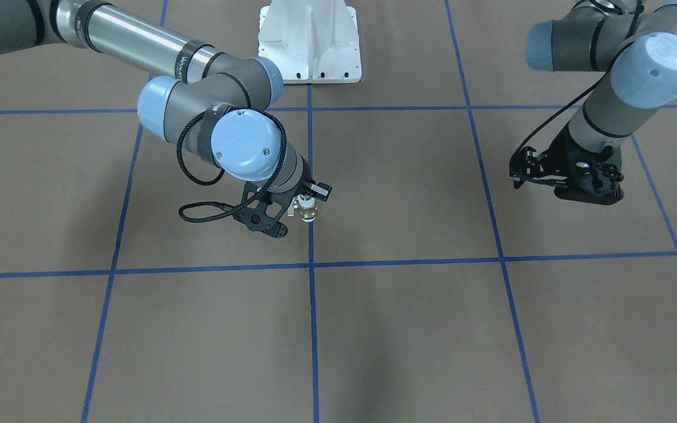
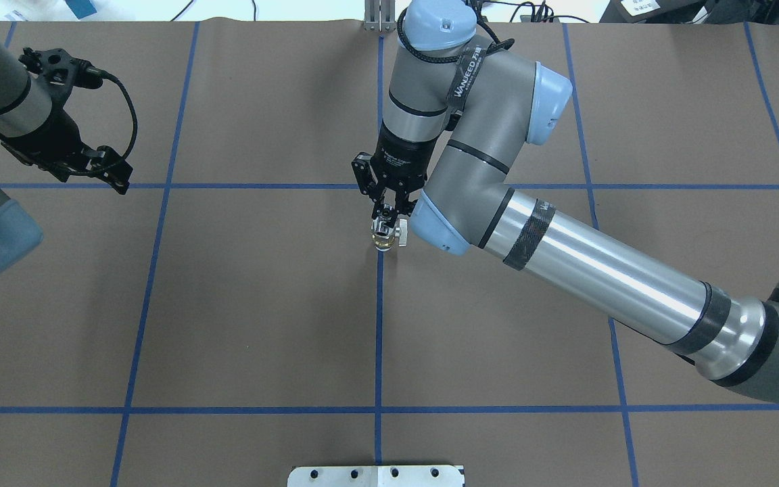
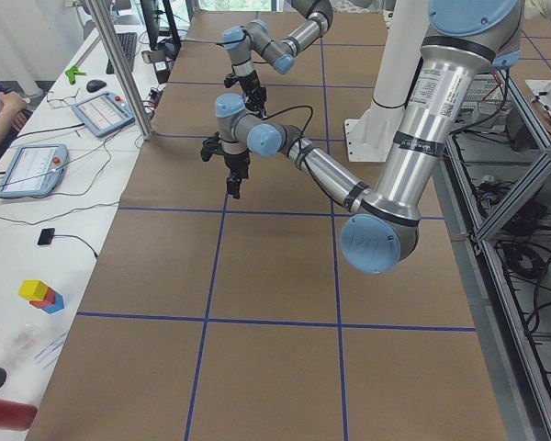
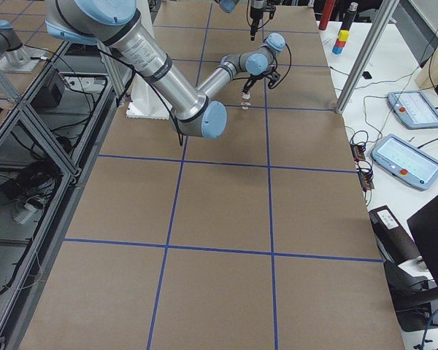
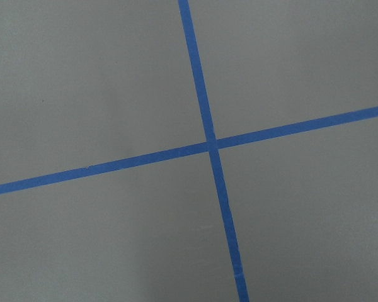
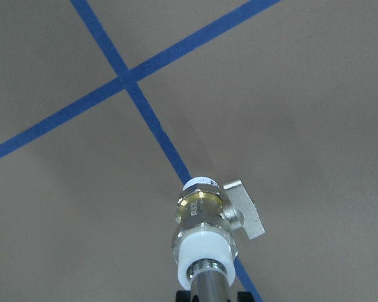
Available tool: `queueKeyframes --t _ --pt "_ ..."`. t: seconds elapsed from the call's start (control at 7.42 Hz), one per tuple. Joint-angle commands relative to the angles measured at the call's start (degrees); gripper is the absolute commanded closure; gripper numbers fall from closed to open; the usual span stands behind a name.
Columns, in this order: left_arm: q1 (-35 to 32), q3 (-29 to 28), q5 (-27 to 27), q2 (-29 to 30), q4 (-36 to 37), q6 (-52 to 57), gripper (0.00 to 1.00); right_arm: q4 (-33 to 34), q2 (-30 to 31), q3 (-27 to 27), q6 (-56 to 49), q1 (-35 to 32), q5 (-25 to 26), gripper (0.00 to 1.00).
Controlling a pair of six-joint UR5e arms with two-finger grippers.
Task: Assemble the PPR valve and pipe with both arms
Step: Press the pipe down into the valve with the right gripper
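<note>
Overhead exterior: our right pincer [image 2: 390,215] grips the pipe [image 6: 209,286], already seated in the valve [image 2: 385,236], holding it at the centre of the surface [image 2: 261,304]; whether the valve touches down cannot be told. At nine o'clock our left pincer [image 2: 95,162] hangs clear and empty, open or shut unclear.

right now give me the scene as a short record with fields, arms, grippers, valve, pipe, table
right gripper: shut on the pipe, at the table's centre
pipe: silver stub, seated in the valve's near white end
PPR valve: hangs off the pipe, over a blue tape line; whether it touches the table cannot be told
valve handle: sticks out sideways
left gripper: off to the side, nothing seen in it; open or shut unclear
left wrist view: only brown table cover and crossing tape
pedestal: white, at the table edge
</note>
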State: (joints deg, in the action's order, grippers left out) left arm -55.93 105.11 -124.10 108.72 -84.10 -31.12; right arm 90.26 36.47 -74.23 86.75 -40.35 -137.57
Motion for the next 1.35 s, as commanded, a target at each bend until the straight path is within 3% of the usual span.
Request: queueKeyframes --t 0.0,0.81,0.94,1.08,1.21 --pt "0.0 -0.2 0.0 0.0 -0.1 0.0 0.0 -0.2 0.3 0.1 0.0 0.0 0.1 1.0" --pt "0.0 -0.6 0.1 0.0 -0.5 0.0 0.0 -1.0 0.6 0.1 0.0 0.5 1.0 1.0" --pt "-0.1 -1.3 0.0 0.0 -1.7 -0.1 0.0 -1.0 0.7 0.1 0.0 0.5 1.0 0.91" --pt "-0.1 -1.6 0.0 0.0 -1.9 -0.1 0.0 -1.0 0.9 0.1 0.2 0.5 1.0 0.56" --pt "-0.1 -1.6 0.0 0.0 -1.9 -0.1 0.0 -1.0 1.1 0.1 -0.1 0.5 1.1 0.11"
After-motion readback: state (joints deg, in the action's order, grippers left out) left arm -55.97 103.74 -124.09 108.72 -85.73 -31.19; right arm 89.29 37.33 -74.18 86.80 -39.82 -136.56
